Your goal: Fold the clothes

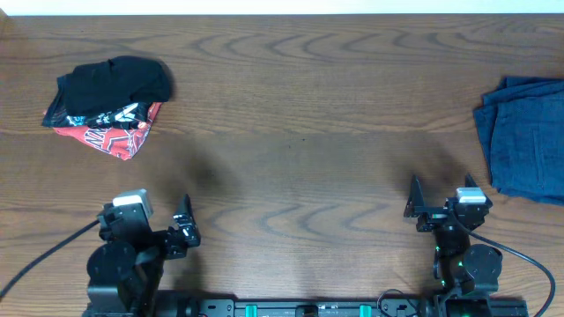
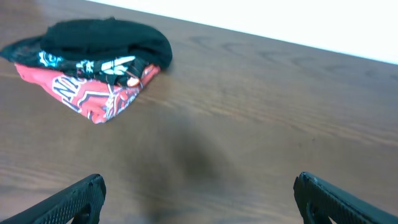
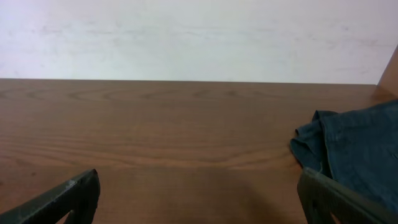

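Presently unfinished: black-and-red bundle [image 1: 107, 104] lies crumpled at left, blue jeans [image 1: 524, 136] possibly folded at right; left gripper [image 1: 184, 225] and right gripper [image 1: 414, 202] both spread wide, holding nothing

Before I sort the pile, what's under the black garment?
A red printed garment lies under the black garment, its front edge showing; the rest is covered.
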Controlling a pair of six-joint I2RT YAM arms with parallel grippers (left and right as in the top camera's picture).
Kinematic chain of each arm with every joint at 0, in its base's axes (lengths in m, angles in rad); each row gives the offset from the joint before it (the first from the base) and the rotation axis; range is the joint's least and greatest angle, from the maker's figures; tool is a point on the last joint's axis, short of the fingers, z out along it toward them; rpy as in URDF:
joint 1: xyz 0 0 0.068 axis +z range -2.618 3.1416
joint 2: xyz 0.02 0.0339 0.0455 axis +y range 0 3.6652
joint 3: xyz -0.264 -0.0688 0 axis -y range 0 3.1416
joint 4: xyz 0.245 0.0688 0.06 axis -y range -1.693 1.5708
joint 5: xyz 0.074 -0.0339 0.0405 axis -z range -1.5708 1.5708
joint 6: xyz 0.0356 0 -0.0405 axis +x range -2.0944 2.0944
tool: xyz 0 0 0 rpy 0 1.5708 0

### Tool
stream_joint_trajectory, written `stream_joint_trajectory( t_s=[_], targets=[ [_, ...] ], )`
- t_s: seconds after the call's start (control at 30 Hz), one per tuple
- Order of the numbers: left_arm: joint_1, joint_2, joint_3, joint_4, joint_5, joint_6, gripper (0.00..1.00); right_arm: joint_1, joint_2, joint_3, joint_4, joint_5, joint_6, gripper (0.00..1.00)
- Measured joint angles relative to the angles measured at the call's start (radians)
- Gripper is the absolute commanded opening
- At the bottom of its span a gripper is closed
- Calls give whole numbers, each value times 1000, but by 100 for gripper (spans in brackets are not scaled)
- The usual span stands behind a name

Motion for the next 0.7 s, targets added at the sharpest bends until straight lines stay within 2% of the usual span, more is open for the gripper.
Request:
stream_joint_trajectory(
  t_s=[0.47, 0.7],
  targets=[
    [6, -209, -341, 359, -10, 23, 98, 0, 0, 0, 0, 0, 0, 99],
    [17, -224, -438, 576, -10, 61, 98, 0, 0, 0, 0, 0, 0, 99]
  ],
)
